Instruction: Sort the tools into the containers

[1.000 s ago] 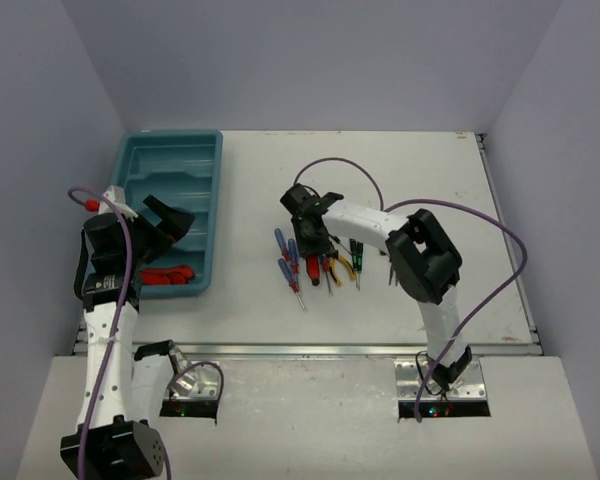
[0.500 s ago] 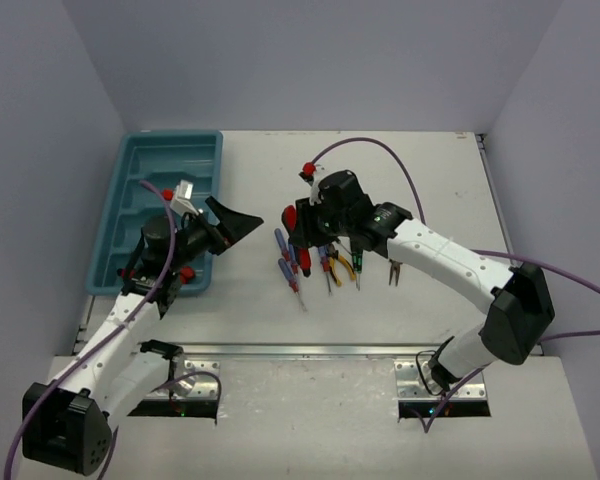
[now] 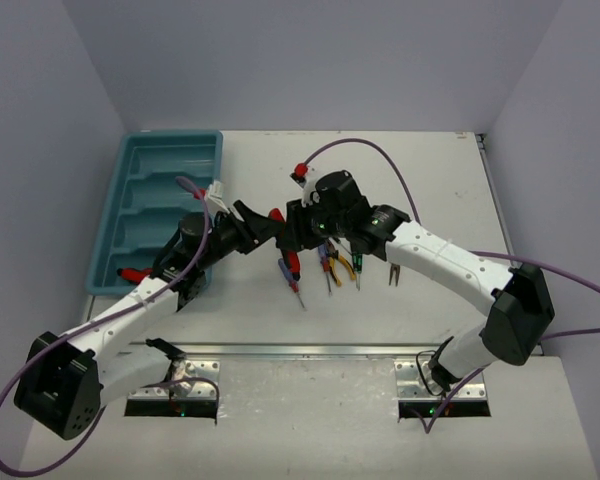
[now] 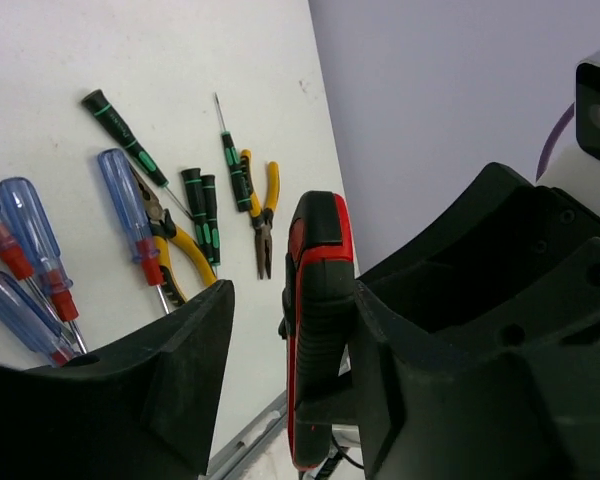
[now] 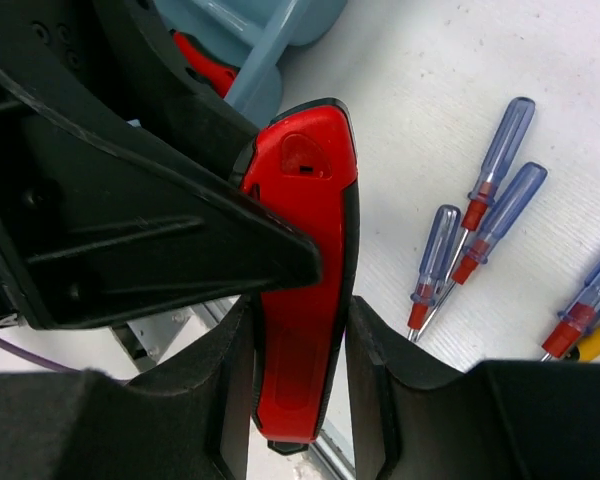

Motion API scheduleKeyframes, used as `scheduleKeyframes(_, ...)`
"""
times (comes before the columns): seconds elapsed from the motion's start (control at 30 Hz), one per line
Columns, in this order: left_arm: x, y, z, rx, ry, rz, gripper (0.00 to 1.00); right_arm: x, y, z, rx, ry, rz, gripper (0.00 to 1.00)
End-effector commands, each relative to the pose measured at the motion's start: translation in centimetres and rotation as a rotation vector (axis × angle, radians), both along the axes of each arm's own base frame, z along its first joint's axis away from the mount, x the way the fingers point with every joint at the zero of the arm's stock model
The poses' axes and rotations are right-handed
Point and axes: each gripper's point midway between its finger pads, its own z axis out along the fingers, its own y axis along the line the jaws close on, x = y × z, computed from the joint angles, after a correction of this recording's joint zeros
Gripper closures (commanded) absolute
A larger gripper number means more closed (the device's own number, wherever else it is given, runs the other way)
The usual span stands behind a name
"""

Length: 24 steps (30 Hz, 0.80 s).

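A red-and-black-handled tool (image 5: 305, 300) hangs above the table, and my right gripper (image 5: 300, 320) is shut on its sides. In the top view it (image 3: 277, 215) sits between both grippers, right of the teal tray (image 3: 165, 150). My left gripper (image 4: 295, 300) has its jaws around the same tool (image 4: 320, 300). One finger (image 4: 400, 330) touches the tool, while a gap shows at the other finger (image 4: 180, 360). Blue screwdrivers (image 4: 30, 230), yellow pliers (image 4: 190, 255) and green-and-black screwdrivers (image 4: 130, 135) lie on the table below.
A red-handled tool (image 3: 132, 272) lies in the tray's nearest compartment. A pair of yellow-handled pliers lies apart, right of the pile (image 3: 325, 265). The right arm's purple cable (image 3: 360, 150) arcs over the table's middle.
My left arm swung from the tray across to the right gripper and its jaws narrowed around the red tool. The right gripper lifted that tool from the pile and holds it up.
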Motion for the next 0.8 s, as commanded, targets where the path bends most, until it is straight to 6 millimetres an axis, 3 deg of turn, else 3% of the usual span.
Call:
scheduleKeyframes(0.0, 1.0, -1.5, 3.3, -0.028, -0.089, -0.003, 0.68, -0.1, 1.8, 3.5, 0.126, -0.057, 0.045, 0.95)
scheduleKeyframes(0.07, 1.2, -2.0, 2.6, -0.006, -0.071, -0.008, 0.96, -0.2, 2.1, 3.6, 0.137, -0.054, 0.053, 0.95)
scheduleKeyframes(0.13, 1.6, -2.2, 2.0, 0.015, -0.041, -0.001, 1.0, 0.1, 2.1, 3.0, 0.124, -0.046, 0.039, 0.94)
scheduleKeyframes(0.17, 1.9, -1.7, 1.2, 0.04, -0.009, 0.032, 1.0, 0.3, 1.8, 2.5, 0.108, -0.04, 0.023, 0.89)
scheduleKeyframes(0.27, 3.1, 1.5, -0.4, 0.147, 0.079, 0.204, 1.0, 1.0, 0.4, 1.5, 0.063, -0.038, -0.062, 0.15)
scheduleKeyframes(0.3, 3.3, 2.6, -0.9, 0.181, 0.106, 0.249, 1.0, 1.2, 0.0, 1.4, 0.053, -0.04, -0.08, 0.01)
scheduleKeyframes(0.33, 3.5, 4.5, -2.3, 0.236, 0.166, 0.315, 1.0, 1.5, -0.7, 1.0, 0.032, -0.037, -0.105, 0.01)
scheduleKeyframes(0.4, 4.0, 10.7, -4.0, 0.316, 0.303, 0.493, 1.0, 2.1, -2.6, 0.3, -0.012, -0.024, -0.163, 0.01)
scheduleKeyframes(0.47, 4.1, 15.6, -4.2, 0.33, 0.366, 0.64, 1.0, 2.4, -3.9, -0.1, -0.033, -0.014, -0.197, 0.01)
scheduleKeyframes(0.57, 1.5, 24.1, -4.2, 0.426, 0.474, 0.935, 1.0, 3.0, -7.5, -1.1, -0.049, 0.009, -0.275, 0.01)
scheduleKeyframes(0.67, -0.8, 29.7, -3.9, 0.48, 0.548, 1.13, 1.0, 3.4, -9.6, -1.5, -0.04, 0.024, -0.315, 0.01)
scheduleKeyframes(0.77, -2.5, 32.5, -5.6, 0.469, 0.619, 1.195, 1.0, 3.4, -11.0, -1.8, -0.047, 0.019, -0.334, 0.01)
